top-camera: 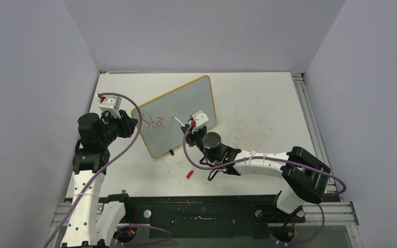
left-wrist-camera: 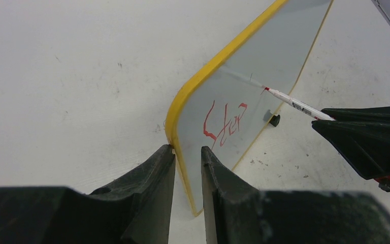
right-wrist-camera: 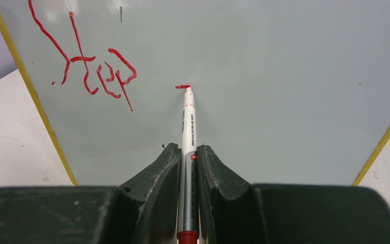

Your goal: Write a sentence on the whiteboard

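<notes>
The whiteboard (top-camera: pixel 186 101) stands tilted on the table, yellow-framed, with one small black foot (left-wrist-camera: pixel 274 120) showing. The sentence on it is the red word "Step" (top-camera: pixel 154 122), which also shows in the left wrist view (left-wrist-camera: pixel 226 124) and the right wrist view (right-wrist-camera: pixel 89 71), plus a short fresh red stroke (right-wrist-camera: pixel 183 87). My left gripper (left-wrist-camera: pixel 188 157) is shut on the board's yellow left edge (left-wrist-camera: pixel 203 76). My right gripper (right-wrist-camera: pixel 188 150) is shut on a white marker (right-wrist-camera: pixel 188 122), whose red tip touches the board to the right of "Step". Both grippers show from above: the left (top-camera: pixel 131 124) and the right (top-camera: pixel 192 124).
A small red marker cap (top-camera: pixel 189 174) lies on the white table in front of the board, near the right arm's wrist. Grey walls enclose the table on three sides. A metal rail (top-camera: pixel 310 119) runs along the right edge.
</notes>
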You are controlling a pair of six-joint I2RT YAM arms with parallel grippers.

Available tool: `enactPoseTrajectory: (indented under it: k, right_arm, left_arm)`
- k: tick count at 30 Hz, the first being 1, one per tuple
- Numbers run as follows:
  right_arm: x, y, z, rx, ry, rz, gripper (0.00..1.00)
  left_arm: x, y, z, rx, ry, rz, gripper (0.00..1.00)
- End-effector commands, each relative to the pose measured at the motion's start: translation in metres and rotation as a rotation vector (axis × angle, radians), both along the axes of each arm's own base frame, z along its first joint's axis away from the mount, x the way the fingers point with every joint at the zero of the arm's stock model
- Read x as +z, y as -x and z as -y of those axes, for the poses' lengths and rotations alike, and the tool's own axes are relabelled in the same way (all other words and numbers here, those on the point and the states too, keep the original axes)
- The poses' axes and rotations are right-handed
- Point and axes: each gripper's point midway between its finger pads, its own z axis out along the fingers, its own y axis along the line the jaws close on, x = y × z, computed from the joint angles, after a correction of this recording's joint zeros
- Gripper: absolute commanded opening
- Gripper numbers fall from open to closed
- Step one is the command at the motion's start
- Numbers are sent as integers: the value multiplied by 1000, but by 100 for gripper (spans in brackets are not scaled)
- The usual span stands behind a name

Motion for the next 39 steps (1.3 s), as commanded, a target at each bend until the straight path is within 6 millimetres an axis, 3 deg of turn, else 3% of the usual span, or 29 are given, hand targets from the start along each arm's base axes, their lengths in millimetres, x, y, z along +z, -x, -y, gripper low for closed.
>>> enactPoseTrajectory:
  k: [1, 7, 15, 27, 33, 39]
  right_arm:
    - [19, -12, 5, -52, -64, 21, 5]
    - [23, -10, 7, -49, -72, 27, 5]
    - [44, 1, -2, -3, -84, 69, 5]
    - [62, -3, -9, -4, -99, 111, 5]
    - [62, -6, -14, 1, -88, 115, 5]
    - [50, -8, -15, -6, -66, 95, 5]
  left_arm:
    - [9, 0, 3, -22, 0, 35, 24]
    - [9, 0, 3, -21, 0, 36, 24]
    - [8, 1, 2, -18, 0, 34, 24]
    - [7, 1, 2, -18, -1, 32, 24]
    - [8, 1, 2, -16, -1, 32, 24]
    - [7, 1, 2, -17, -1, 31, 24]
